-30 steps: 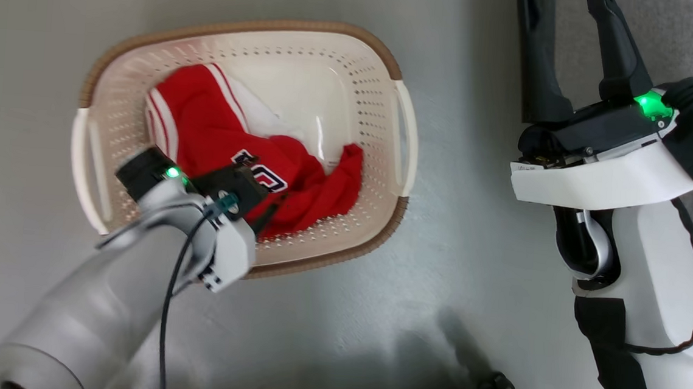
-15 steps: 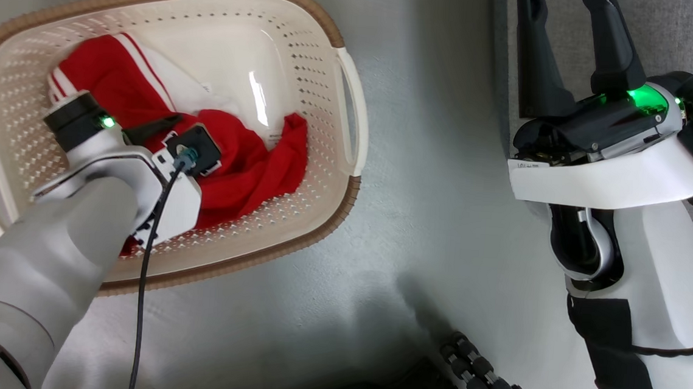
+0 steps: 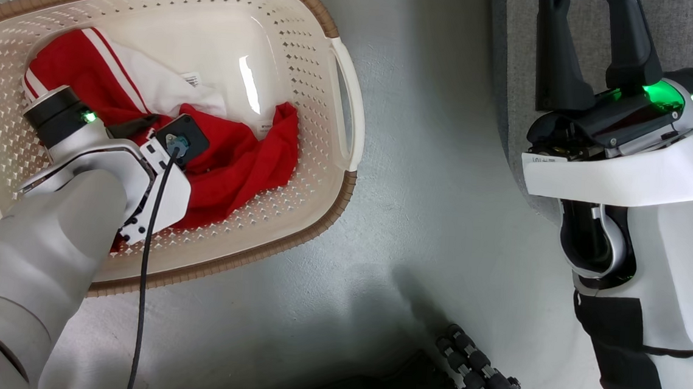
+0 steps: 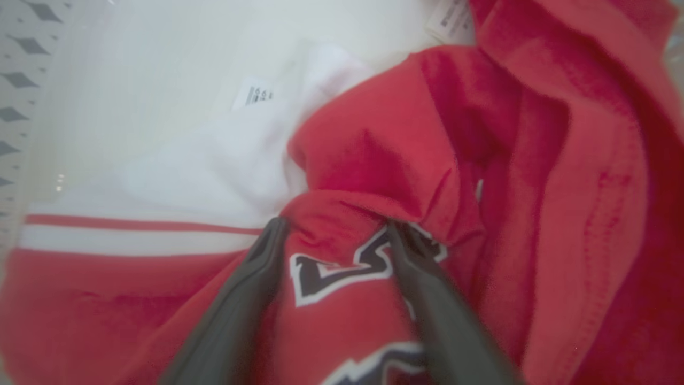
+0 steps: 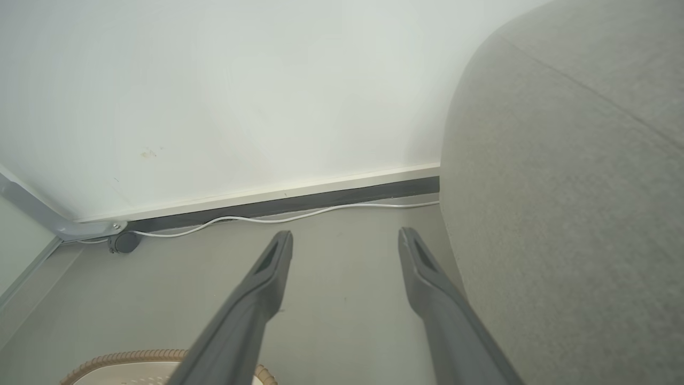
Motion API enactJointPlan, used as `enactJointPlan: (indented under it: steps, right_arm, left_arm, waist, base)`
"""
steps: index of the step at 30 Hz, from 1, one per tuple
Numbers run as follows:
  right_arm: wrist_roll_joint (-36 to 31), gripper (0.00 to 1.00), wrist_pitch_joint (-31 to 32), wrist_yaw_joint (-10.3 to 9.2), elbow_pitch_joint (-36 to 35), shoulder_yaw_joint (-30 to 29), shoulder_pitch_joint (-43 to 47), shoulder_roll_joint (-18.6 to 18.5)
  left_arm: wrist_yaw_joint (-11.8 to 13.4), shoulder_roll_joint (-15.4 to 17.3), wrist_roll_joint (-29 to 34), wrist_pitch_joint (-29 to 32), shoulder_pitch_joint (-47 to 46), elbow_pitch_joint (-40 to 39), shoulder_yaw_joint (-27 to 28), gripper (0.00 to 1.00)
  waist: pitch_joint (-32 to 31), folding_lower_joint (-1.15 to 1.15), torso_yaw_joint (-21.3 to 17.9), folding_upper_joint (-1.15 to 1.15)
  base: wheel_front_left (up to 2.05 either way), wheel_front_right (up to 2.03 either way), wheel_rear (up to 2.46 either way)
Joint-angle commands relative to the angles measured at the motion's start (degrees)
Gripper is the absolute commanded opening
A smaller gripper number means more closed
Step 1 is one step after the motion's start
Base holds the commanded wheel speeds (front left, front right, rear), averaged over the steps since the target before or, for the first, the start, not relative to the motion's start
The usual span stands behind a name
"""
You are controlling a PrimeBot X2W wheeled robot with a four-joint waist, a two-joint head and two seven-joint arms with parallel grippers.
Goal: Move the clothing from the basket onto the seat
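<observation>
The clothing (image 4: 385, 155) is bunched in the basket (image 3: 317, 180), its lettered fold between the spread fingers of the left end effector (image 4: 336, 232). Judged soft and light, it is best pinched there.

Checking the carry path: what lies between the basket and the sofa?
Only bare grey floor lies between the basket and the sofa, as the head view shows.

The red clothing (image 3: 235, 165) lies crumpled in the bottom of the basket (image 3: 314, 94), showing white stripes, a white panel and dark white-edged lettering (image 4: 342, 267). The oval cream basket, perforated and brown-rimmed, stands upright on the grey floor (image 3: 417, 224), apart from the grey fabric seat (image 5: 561, 214).
</observation>
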Motion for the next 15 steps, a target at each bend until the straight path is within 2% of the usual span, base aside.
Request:
enactJointPlan:
  steps: [1,8,15]
  right_arm:
    - [0.4,1.0,-0.6,0.08,-1.3,0.5,2.9,0.3]
    - [0.5,1.0,-0.6,0.08,-1.0,0.8,1.8,0.3]
    - [-1.6,1.0,-0.6,0.08,0.9,-0.9,2.4,0.3]
  left_arm:
    - [0.0,0.9,-0.9,0.1,-0.3,0.3,1.0,0.0]
    - [-0.3,1.4,-4.0,-3.8,0.2,0.0,2.3,0.0]
    - [-0.4,-1.3,-6.8,-8.1,2.7,-1.5,3.6,0.0]
  waist:
    - [-0.1,0.0,0.0,0.0]
    - [-1.5,0.0,-0.7,0.0]
    - [-7.2,0.0,1.3,0.0]
  base:
    - [0.0,0.0,0.0]
    - [0.0,0.0,0.0]
    - [0.0,0.0,0.0]
